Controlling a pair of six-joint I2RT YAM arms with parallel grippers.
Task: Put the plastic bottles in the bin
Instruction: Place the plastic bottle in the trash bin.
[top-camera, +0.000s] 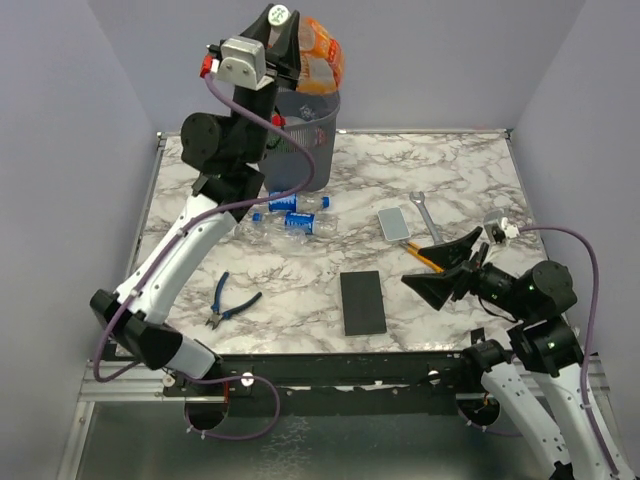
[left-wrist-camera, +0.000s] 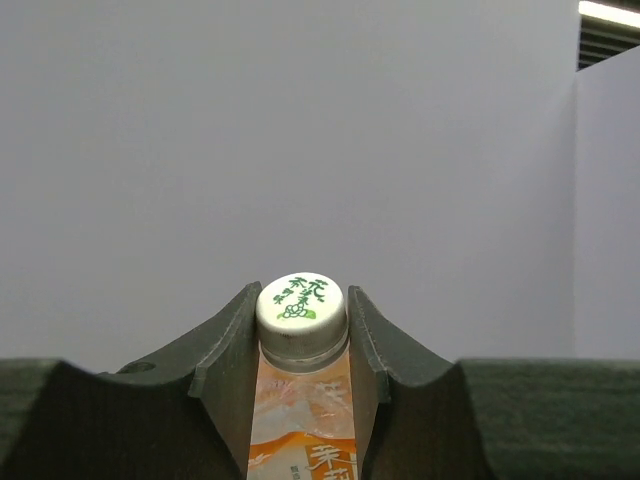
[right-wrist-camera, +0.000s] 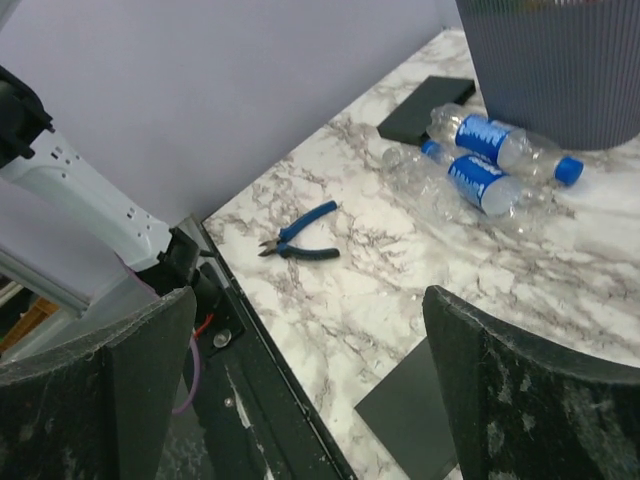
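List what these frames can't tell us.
- Bin contents: top view, left arm and orange bottle cover most of the opening; right wrist view crops the rim.
- Orange bottle's lower half: left wrist view, cut off at bottom edge.
- Orange-handled tool: top view, mostly behind right claw.

I see a smooth marble-patterned table, crinkled clear plastic bottles, a matt black slab, a dark mesh bin, a glossy orange-labelled bottle.

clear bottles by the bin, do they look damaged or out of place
The blue-labelled bottles lie on their sides on the marble table, close against the bin. Their clear walls look crumpled and dented. No liquid shows around them.
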